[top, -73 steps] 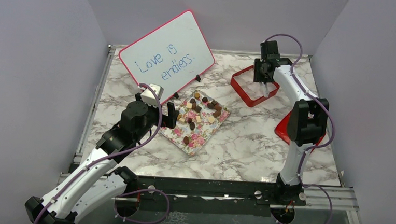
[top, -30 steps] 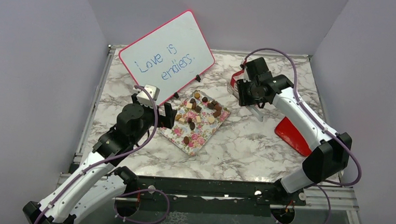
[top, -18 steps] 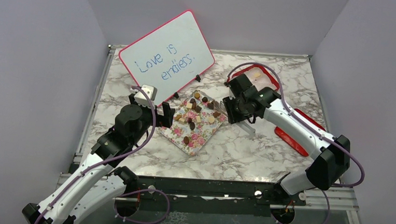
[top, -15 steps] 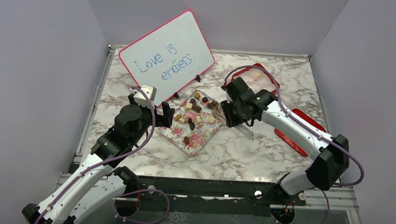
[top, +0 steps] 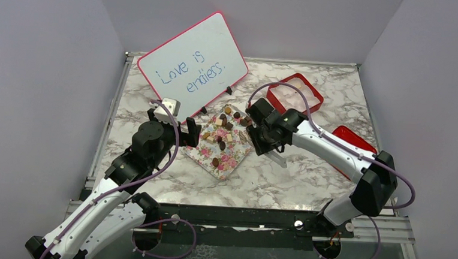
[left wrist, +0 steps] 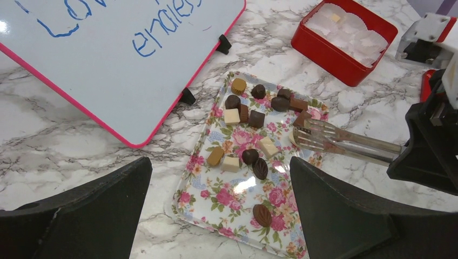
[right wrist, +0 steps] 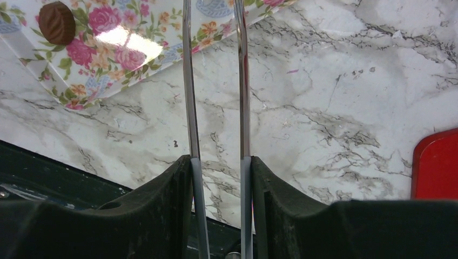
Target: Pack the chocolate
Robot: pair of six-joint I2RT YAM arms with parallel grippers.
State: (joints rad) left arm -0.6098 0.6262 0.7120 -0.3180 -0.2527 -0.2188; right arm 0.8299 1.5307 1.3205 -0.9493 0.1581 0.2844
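Observation:
The chocolate (top: 226,128) (left wrist: 254,118), dark, mid-brown and cream pieces, lies spread on a floral tray (top: 227,163) (left wrist: 227,199). My right gripper (top: 263,140) (right wrist: 216,162) is shut on metal tongs (left wrist: 345,143) (right wrist: 187,81), whose two arms run forward between my fingers. The tongs' tips hover over the tray's right side, close to a cream piece, with nothing between them. My left gripper (top: 193,133) (left wrist: 220,167) stands open just off the tray's near-left edge, holding nothing. One brown piece (right wrist: 56,22) shows on the tray's corner (right wrist: 108,48).
A red box (top: 276,99) (left wrist: 324,54) lined with white paper cups sits at the back right, one cream piece (left wrist: 336,18) in it. Its red lid (top: 347,137) (right wrist: 437,162) lies beneath my right arm. A pink-framed whiteboard (top: 191,64) (left wrist: 108,48) stands behind the tray.
My right arm has swung from the red box leftward and nearer, bringing the tongs over the tray. The left arm has barely shifted.

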